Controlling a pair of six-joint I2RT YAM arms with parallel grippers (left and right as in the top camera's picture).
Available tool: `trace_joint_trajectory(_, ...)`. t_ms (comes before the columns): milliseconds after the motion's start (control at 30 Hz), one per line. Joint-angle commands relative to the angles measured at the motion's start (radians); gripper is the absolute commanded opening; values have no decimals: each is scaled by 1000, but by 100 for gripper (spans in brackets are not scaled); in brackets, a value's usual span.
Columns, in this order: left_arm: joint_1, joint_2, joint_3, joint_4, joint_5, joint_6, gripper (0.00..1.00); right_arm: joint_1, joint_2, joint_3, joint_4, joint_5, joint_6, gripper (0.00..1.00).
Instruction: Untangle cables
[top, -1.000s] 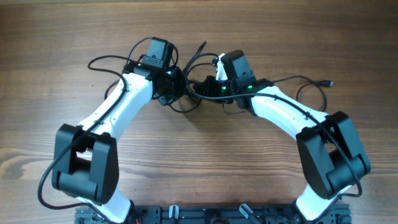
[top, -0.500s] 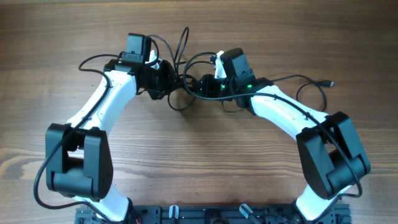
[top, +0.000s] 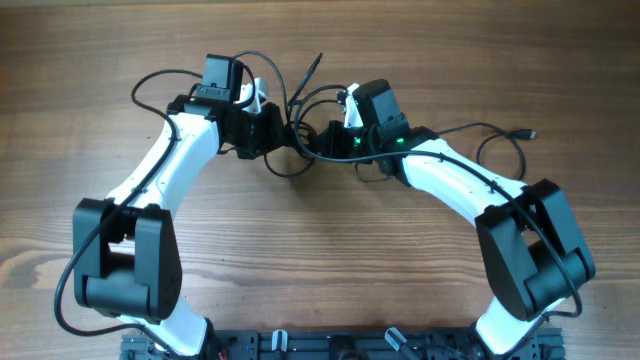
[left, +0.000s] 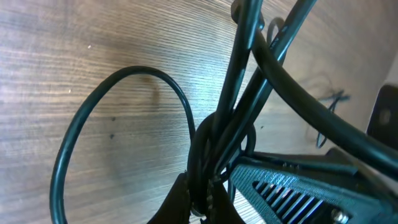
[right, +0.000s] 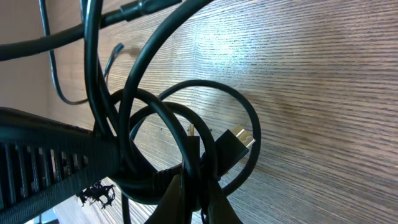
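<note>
Cables (top: 302, 140) tangle mid-table, both jaws clamped on them, wood (top: 320, 250) stretching all round.

Both my arms reach forward and fold inward at the elbows, bringing the wrists nearly together. My left gripper (top: 283, 134) points across toward its partner, jaws pinched tight on the cables (left: 230, 99). My right gripper (top: 320, 140) faces back at it, just beside my left fingertips, its jaws likewise clamped on strands of the cables that cross between the two.
</note>
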Motion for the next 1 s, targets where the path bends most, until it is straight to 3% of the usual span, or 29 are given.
trace_joint_trajectory(0, 5, -13, 24, -23, 92, 187, 4, -9, 6, -9, -10, 74, -101, 4)
trace_joint_trajectory(233, 78, -13, 24, -30, 285, 203, 4, -11, 6, -9, -41, 95, -179, 4)
trace_joint_trajectory(733, 233, -13, 24, -57, 632, 202, 4, -40, 6, -9, -126, 287, -166, 4)
trace_joint_trajectory(967, 243, -13, 24, -58, 639, 195, 4, -46, 6, -9, -130, 231, -140, 4)
